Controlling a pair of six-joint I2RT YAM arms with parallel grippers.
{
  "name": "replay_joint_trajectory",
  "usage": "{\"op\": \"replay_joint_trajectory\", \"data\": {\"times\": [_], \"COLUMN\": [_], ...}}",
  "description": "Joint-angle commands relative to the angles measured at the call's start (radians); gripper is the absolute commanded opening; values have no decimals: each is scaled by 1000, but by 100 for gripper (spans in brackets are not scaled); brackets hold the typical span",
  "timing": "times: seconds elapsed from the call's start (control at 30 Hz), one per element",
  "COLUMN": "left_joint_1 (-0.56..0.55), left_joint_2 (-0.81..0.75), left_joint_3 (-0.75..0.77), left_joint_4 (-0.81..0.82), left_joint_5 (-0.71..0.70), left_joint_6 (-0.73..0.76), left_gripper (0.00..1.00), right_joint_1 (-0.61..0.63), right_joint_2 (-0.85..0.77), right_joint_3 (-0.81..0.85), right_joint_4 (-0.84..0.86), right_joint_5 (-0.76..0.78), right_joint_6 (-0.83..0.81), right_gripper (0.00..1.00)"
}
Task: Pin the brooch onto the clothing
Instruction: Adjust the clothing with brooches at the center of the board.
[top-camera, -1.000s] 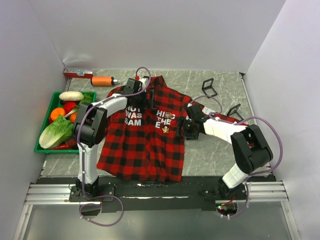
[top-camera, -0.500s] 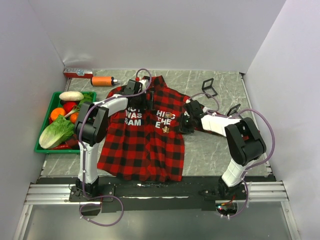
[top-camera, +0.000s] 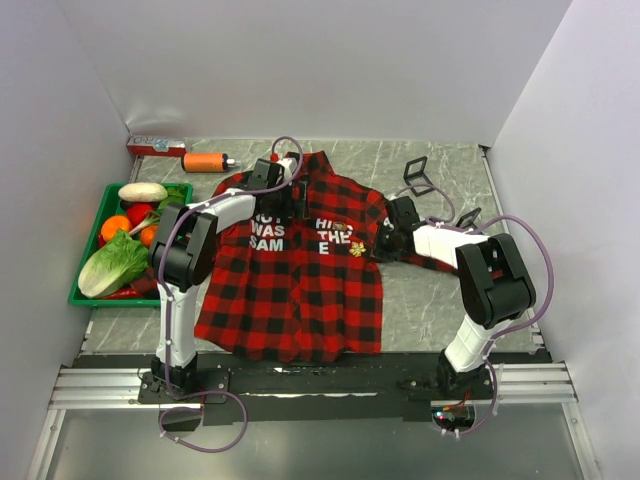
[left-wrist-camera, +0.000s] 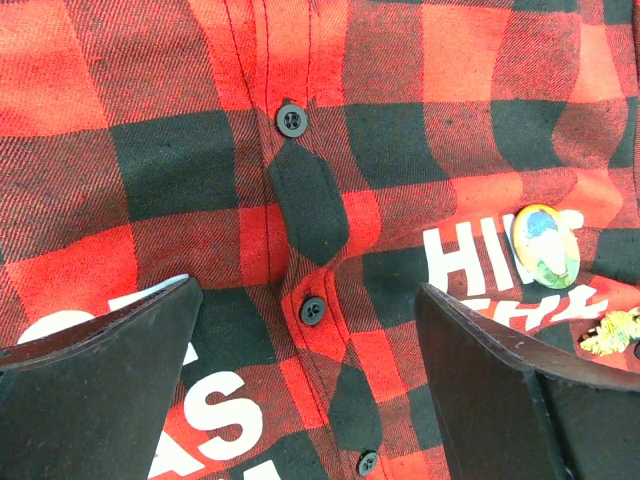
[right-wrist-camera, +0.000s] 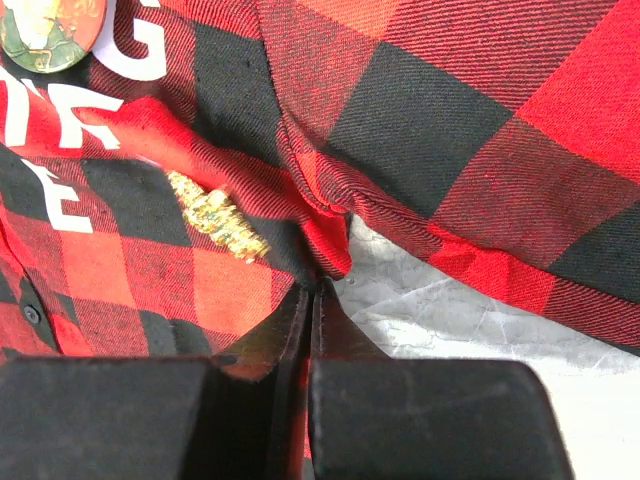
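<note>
The clothing (top-camera: 290, 290), a red-and-black plaid shirt with white lettering, lies flat on the table. A gold brooch (top-camera: 357, 249) (right-wrist-camera: 215, 215) (left-wrist-camera: 612, 330) sits on its chest, with a round picture badge (top-camera: 342, 228) (left-wrist-camera: 545, 245) (right-wrist-camera: 45, 30) just above it. My right gripper (top-camera: 383, 243) (right-wrist-camera: 313, 290) is shut at the shirt's side edge below the right sleeve, pinching a fold of the cloth right beside the brooch. My left gripper (top-camera: 280, 195) (left-wrist-camera: 310, 330) hovers open over the button placket (left-wrist-camera: 300, 200) near the collar, with nothing between its fingers.
A green tray (top-camera: 88, 296) of vegetables stands at the left. An orange bottle (top-camera: 205, 161) and a red box (top-camera: 155, 146) lie at the back. Two black wire stands (top-camera: 418, 175) (top-camera: 468, 218) are at the back right, close to the right arm.
My right gripper has shut and drawn to the right. The shirt's right side, brooch and badge shifted right with it. The left arm has not moved.
</note>
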Motion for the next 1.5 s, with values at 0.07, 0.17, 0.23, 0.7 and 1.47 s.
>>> {"op": "replay_joint_trajectory", "data": {"times": [0.07,0.17,0.23,0.7,1.47], "left_joint_1": [12,9,1,-219,-658], "left_joint_2": [56,37,11,-343,-239], "left_joint_3": [-13,-15,-16,-154,-513], "left_joint_4": [-49,-46,-45,-50,188], "left_joint_5": [-50,-39,-40,-110,-21], "left_joint_6": [20,23,27,-31,-315], "left_gripper": [97,96,96,97,96], "right_joint_1": [-16,-16,-16,-31,-150], "right_joint_2": [1,-35,-87,0,700], "right_joint_3": [-14,-1,5,317,1120], "right_joint_4": [-71,-110,-131,-271,-618], "right_joint_5": [88,99,103,140,17], "right_joint_6": [-22,-33,-39,-168,-17], "right_gripper": [0,21,38,77,80]}}
